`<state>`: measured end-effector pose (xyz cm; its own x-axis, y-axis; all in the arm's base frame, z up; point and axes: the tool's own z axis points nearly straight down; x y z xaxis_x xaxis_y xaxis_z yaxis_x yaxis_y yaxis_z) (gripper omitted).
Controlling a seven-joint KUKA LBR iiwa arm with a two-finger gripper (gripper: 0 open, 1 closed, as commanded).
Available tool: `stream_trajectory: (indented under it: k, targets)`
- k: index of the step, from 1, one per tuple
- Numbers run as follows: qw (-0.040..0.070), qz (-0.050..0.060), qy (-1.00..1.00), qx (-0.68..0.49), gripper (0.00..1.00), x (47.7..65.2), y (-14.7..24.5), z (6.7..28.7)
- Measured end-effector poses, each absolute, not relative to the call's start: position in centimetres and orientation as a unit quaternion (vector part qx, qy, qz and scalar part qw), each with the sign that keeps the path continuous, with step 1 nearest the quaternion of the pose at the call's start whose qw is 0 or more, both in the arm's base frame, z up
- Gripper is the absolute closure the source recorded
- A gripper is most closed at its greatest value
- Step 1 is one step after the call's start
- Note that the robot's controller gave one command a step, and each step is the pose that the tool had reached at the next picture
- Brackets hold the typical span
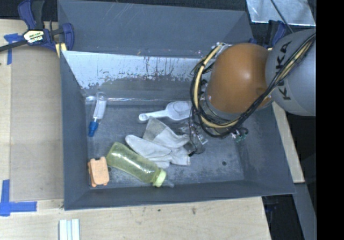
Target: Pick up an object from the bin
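The arm leans in from the right, its orange-covered wrist [236, 77] bowed over the gripper [194, 143], which sits low at the right edge of a crumpled white cloth [158, 145]. Clenched or released, I cannot tell. A white scoop [173, 110] lies just beyond it.

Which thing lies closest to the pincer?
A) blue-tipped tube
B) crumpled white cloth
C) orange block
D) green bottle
B: the pincer sits right at the right-hand edge of the crumpled white cloth.
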<state>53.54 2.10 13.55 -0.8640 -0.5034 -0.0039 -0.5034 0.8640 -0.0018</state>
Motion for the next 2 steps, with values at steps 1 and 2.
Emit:
stream_trajectory:
  k: [1,2]
  targets:
    - [0.003,-0.001,0.965,-0.260,1.00,53.6,2.1,14.3]
    - [0.000,0.000,0.966,-0.260,1.00,53.5,2.1,15.3]
